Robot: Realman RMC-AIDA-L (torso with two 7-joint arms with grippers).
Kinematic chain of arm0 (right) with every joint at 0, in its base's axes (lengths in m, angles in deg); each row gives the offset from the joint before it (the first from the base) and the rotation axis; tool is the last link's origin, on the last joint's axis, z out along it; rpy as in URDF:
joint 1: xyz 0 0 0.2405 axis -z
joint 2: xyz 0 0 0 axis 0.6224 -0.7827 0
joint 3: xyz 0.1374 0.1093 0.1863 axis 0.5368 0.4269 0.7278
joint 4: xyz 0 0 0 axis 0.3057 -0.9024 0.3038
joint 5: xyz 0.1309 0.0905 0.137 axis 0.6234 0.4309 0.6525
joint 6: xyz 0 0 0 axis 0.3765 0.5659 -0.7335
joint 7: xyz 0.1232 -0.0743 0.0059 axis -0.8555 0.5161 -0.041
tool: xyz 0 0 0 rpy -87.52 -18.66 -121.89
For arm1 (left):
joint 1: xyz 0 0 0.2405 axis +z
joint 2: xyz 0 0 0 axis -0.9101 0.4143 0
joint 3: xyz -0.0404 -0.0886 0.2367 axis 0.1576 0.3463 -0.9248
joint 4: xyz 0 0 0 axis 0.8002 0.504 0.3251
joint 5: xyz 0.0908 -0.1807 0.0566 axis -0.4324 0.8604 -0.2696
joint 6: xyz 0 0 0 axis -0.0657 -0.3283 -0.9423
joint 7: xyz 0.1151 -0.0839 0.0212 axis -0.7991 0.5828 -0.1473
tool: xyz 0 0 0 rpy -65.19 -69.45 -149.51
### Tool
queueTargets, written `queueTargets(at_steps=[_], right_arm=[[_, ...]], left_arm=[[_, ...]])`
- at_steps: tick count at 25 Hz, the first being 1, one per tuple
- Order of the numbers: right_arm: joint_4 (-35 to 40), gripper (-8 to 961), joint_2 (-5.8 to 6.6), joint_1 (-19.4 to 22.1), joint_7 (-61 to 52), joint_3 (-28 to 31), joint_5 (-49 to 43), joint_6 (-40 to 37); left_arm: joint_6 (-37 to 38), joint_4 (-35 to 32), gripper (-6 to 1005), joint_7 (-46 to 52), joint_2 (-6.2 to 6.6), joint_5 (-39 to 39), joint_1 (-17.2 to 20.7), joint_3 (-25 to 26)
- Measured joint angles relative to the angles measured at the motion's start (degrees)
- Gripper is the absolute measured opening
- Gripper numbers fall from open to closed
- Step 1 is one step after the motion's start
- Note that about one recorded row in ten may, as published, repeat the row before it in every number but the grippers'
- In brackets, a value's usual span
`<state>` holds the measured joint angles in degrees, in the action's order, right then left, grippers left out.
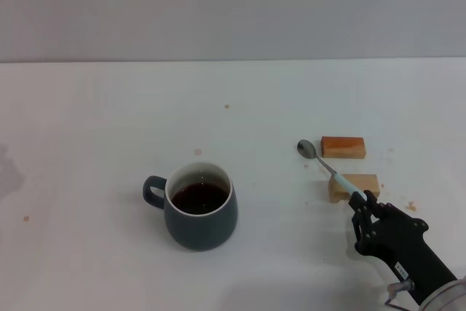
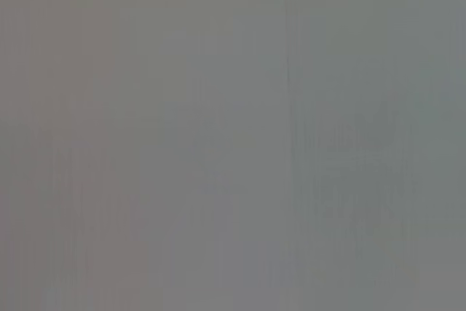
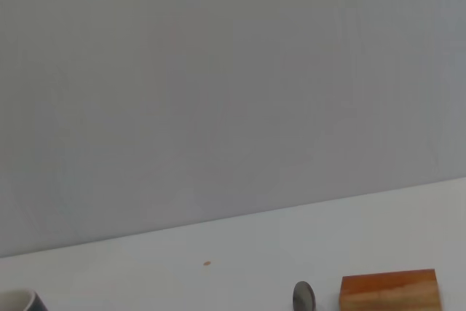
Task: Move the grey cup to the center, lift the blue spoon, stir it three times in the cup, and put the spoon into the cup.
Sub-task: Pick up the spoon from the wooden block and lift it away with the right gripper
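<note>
The cup (image 1: 200,207) stands near the middle of the tabletop (image 1: 87,121), toward its front edge, handle to the left, dark liquid inside. The spoon (image 1: 331,169) lies toward the right edge, its neck propped on the nearer of two wooden blocks (image 1: 354,186), bowl down beside the farther one (image 1: 342,146). The right gripper (image 1: 366,205) has its fingers closed around the end of the pale blue handle. The left gripper is out of sight. Held so far back, the spoon may pivot or slip on lifting, and its bowl could knock the blocks or splash the liquid.
</note>
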<state>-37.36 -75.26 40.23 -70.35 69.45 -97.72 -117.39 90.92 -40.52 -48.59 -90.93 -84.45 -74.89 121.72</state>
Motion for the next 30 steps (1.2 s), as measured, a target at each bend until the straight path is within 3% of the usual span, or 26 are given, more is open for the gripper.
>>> queueTargets(at_steps=[8,19,26,30], right_arm=[[-0.86,111,0.34,-0.01,0.03,0.00,-0.84,0.24],[-9.81,111,2.24,2.04,6.88,0.33,-1.54,6.00],[-22.12,111,5.08,6.07,12.14,1.35,-1.65,11.91],[-27.24,111,5.81,7.76,14.23,1.90,-1.66,14.93]], left_arm=[[-0.11,-0.03,-2,0.00,0.00,0.00,-0.04,0.00],[-0.74,-0.03,-2,0.00,-0.04,0.00,-0.04,0.00],[-1.35,-0.03,-2,0.00,0.08,0.00,-0.12,0.00],[-1.56,-0.04,-2,0.00,0.09,0.00,-0.19,0.06]])
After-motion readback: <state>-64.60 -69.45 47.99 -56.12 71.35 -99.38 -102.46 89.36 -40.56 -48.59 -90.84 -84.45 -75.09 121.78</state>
